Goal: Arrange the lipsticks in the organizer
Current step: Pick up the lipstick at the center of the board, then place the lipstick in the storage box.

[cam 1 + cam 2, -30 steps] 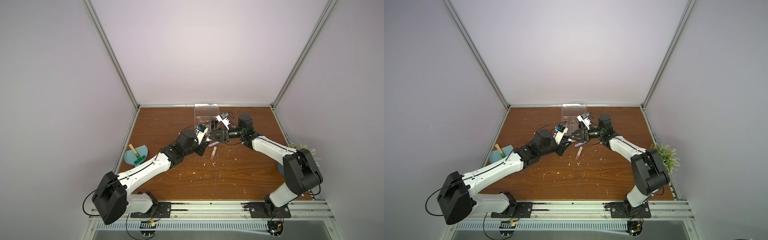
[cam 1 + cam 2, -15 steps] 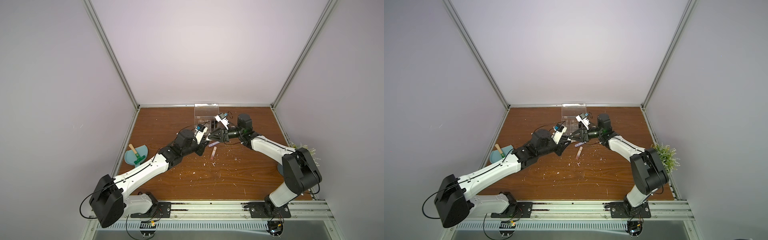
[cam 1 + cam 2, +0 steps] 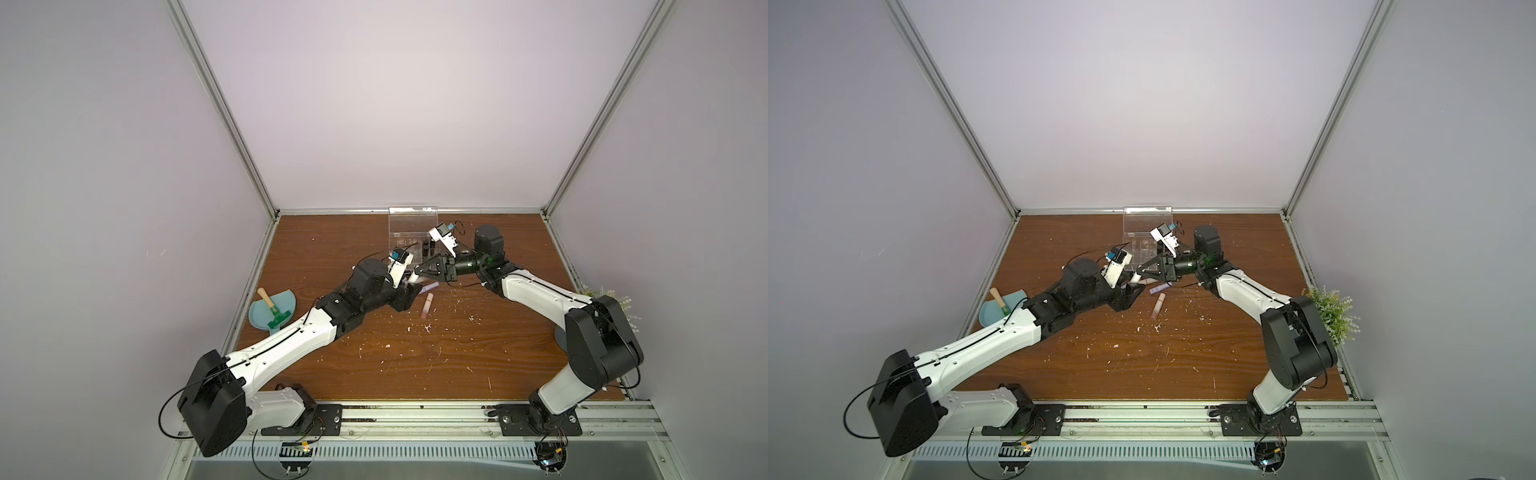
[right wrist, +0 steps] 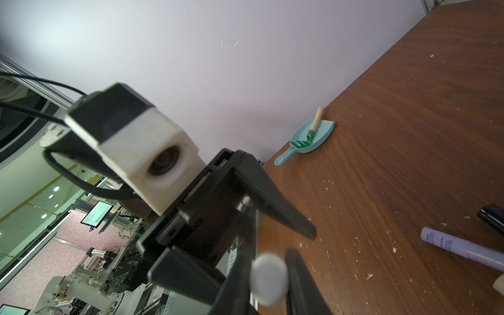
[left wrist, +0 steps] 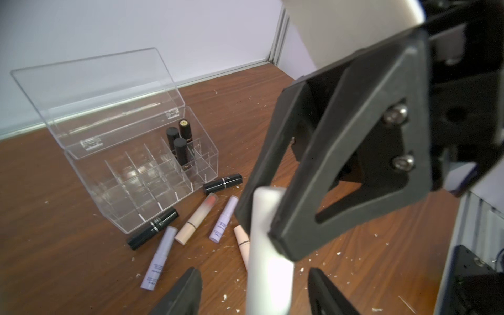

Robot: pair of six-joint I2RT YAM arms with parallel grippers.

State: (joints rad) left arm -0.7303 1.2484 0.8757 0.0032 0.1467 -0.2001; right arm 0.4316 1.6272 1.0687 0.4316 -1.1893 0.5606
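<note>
Quick rundown for you: both arms meet mid-bench (image 3: pixel 415 365), just at 6 o'clock of the organizer (image 3: pixel 412 232). The organizer sits at the bench's 12 o'clock edge with its clear lid (image 5: pixel 95 90) tipped up.

The white lipstick (image 5: pixel 268 272) is up off the bench, between the two arms. Your right end effector (image 3: pixel 419 272) is clamped on it, and in the right wrist view the tube's round end sits pinched between its fingers. Your left end effector (image 5: pixel 252 275) is wide open, its fingers (image 5: pixel 188 289) standing off on either side of the tube and not touching it.

Inside the organizer, three black lipsticks (image 5: pixel 180 147) stand upright in cells toward its 3 o'clock end.

The loose lipsticks (image 5: pixel 196 218) lie on their sides on the bench just at 6 o'clock of the organizer: two black, two lilac, two beige. One beige tube is partly hidden behind the white one. One black tube lies just beside the organizer's front wall.

Over at 9 o'clock you've got the teal dustpan (image 3: pixel 286 301) with a wooden-handled green tool (image 3: pixel 277 321) resting on it. A small plant (image 3: pixel 1331 309) sits off the bench's 3 o'clock edge.
</note>
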